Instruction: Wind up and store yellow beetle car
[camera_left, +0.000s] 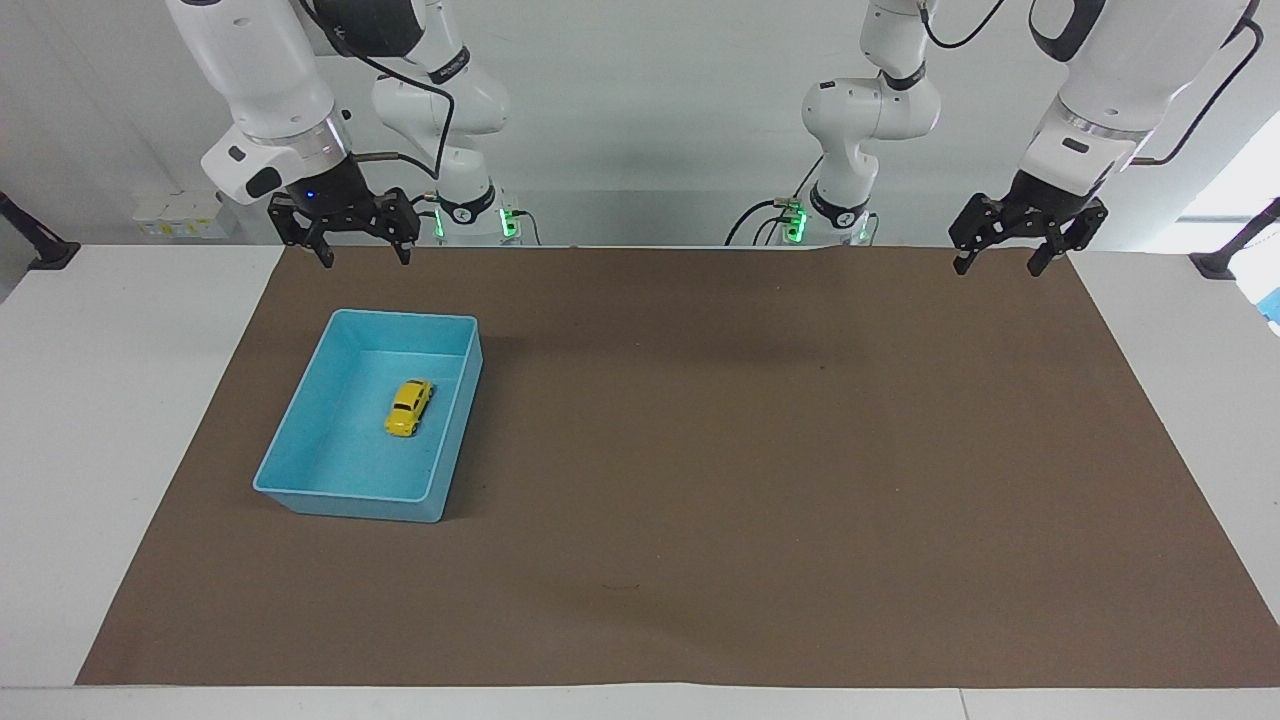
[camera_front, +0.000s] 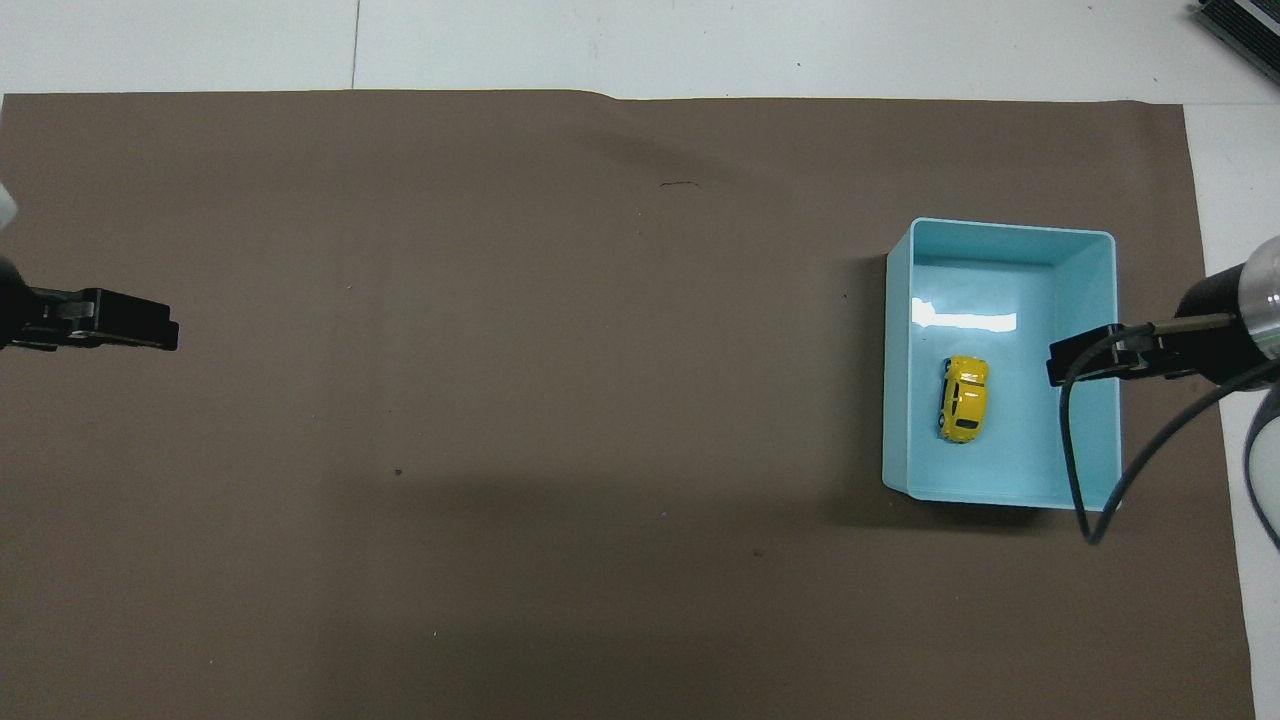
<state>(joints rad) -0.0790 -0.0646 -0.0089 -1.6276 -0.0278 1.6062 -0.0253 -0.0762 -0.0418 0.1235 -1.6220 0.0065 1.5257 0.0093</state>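
Note:
The yellow beetle car (camera_left: 409, 407) (camera_front: 964, 399) stands on its wheels on the floor of the blue bin (camera_left: 300, 440) (camera_front: 1000, 232), near the bin's middle. My right gripper (camera_left: 365, 260) (camera_front: 1056, 368) hangs raised and open over the bin's side by its own base, holding nothing and apart from bin and car. My left gripper (camera_left: 996, 270) (camera_front: 170, 335) waits open and empty, raised over the mat's corner at the left arm's end.
The brown mat (camera_left: 760, 450) covers most of the white table (camera_left: 90, 420). The bin sits at the right arm's end. A black cable (camera_front: 1075, 470) droops from the right wrist over the bin's wall in the overhead view.

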